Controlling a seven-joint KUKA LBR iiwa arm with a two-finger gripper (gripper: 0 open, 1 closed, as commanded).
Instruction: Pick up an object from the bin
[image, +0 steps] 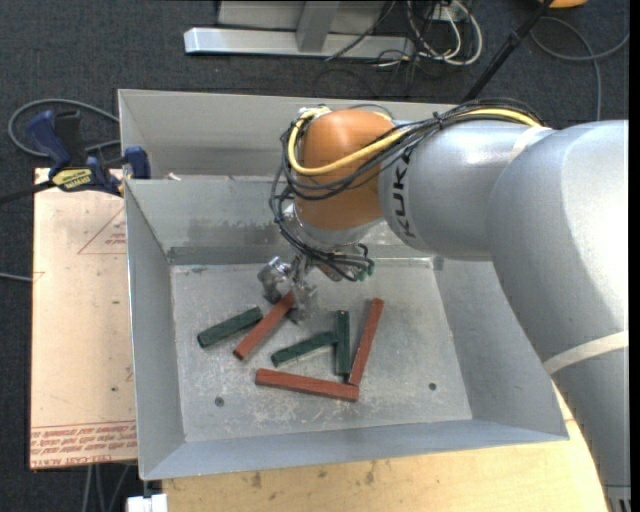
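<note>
Dark carpet is lying round the grey bin (150, 300). Your claw (288, 285) is hanging low over the upper end of a slanted red-brown bar (262, 332), probably because a green bar (303, 348) is crowding it on the left. You cannot tell how far the claw is open.
</note>
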